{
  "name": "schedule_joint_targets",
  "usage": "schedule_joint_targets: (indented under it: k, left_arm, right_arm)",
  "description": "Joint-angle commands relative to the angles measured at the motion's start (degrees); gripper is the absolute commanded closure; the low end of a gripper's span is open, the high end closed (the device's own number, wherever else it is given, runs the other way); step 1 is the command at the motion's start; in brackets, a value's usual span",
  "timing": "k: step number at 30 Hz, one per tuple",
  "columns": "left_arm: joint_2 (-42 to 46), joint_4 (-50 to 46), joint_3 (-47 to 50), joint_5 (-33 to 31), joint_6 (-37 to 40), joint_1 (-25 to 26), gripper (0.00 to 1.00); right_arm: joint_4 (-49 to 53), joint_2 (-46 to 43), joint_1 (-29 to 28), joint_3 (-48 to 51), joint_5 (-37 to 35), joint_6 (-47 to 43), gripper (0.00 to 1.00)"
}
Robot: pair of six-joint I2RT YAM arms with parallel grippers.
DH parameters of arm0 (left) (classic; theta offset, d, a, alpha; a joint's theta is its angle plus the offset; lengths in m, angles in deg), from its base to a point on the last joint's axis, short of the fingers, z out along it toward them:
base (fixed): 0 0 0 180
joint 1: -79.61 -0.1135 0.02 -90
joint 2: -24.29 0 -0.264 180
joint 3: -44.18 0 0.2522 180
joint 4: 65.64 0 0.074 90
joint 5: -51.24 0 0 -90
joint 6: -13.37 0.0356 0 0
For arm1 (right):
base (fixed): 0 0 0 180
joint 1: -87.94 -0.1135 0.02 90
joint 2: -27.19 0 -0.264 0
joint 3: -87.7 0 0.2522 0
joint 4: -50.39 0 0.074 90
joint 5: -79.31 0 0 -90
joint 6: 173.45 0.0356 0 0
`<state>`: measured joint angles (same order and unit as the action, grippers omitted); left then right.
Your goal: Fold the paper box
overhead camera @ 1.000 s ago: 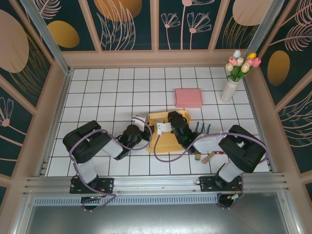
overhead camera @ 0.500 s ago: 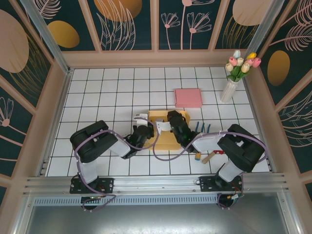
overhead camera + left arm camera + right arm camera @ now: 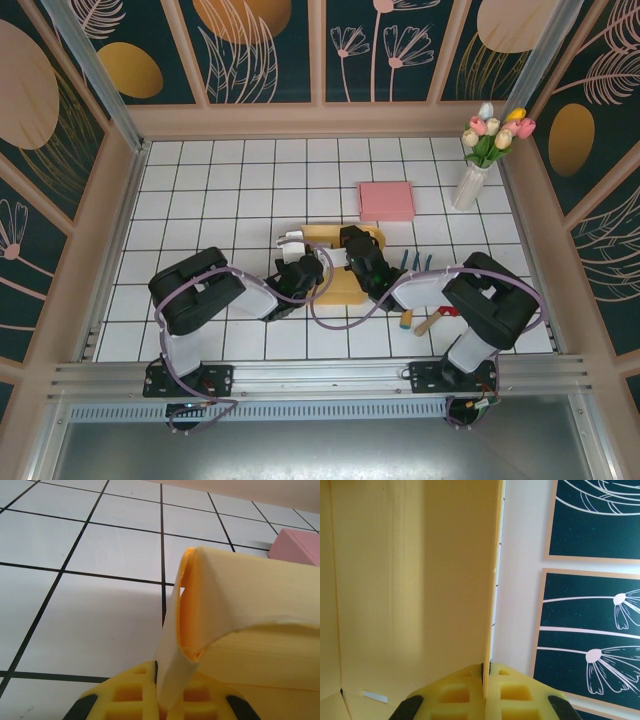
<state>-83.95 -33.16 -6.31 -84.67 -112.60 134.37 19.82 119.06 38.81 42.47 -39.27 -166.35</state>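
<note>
L gripper (image 3: 159,692) is clamped on a side flap of the yellow paper box (image 3: 340,290); R gripper (image 3: 486,677) is pinched tight on its upright wall. Box is held just near-side of the pink block (image 3: 386,200).

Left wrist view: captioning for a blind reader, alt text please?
The left gripper is shut on a flap of the yellow paper box, which rises to the right over a white tiled table. A pink block sits at far right.

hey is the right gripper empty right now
No, the right gripper is shut on the thin edge of a panel of the yellow paper box.
</note>
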Motion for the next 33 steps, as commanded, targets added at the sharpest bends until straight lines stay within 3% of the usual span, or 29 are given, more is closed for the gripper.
schedule_joint_targets:
  k: [1,7,13,20,24,27,31,33]
  left_arm:
    - [-1.5,1.6,1.0,-6.3,0.3,-2.9,0.95]
    - [2.1,6.6,5.3,2.4,7.7,-2.9,0.73]
    - [9.4,10.9,11.4,10.1,12.8,-3.0,0.61]
    - [11.9,11.3,12.4,8.6,15.4,-3.0,0.55]
    - [11.3,10.1,10.5,4.2,16.5,-3.1,0.57]
    - [10.4,8.5,7.6,1.6,17.5,-3.1,0.64]
    - [6.7,8.0,4.9,-1.1,16.9,-3.1,0.76]
    - [5.5,7.8,4.0,-1.1,16.2,-3.0,0.88]
  right_arm:
    - [5.2,-0.1,-0.9,2.0,4.6,2.9,1.00]
    - [7.3,-2.1,-0.5,2.0,5.1,3.8,1.00]
    - [7.5,-1.9,-0.3,1.7,5.1,4.6,1.00]
    - [7.5,-0.9,-0.5,1.8,5.3,5.2,1.00]
    - [7.9,-0.9,-0.5,1.7,5.5,5.1,1.00]
    - [8.1,-0.8,-0.5,1.7,5.6,5.1,1.00]
    - [8.4,-0.6,-0.5,1.6,5.8,5.3,1.00]
    - [8.3,-0.2,-0.5,1.5,5.7,5.3,1.00]
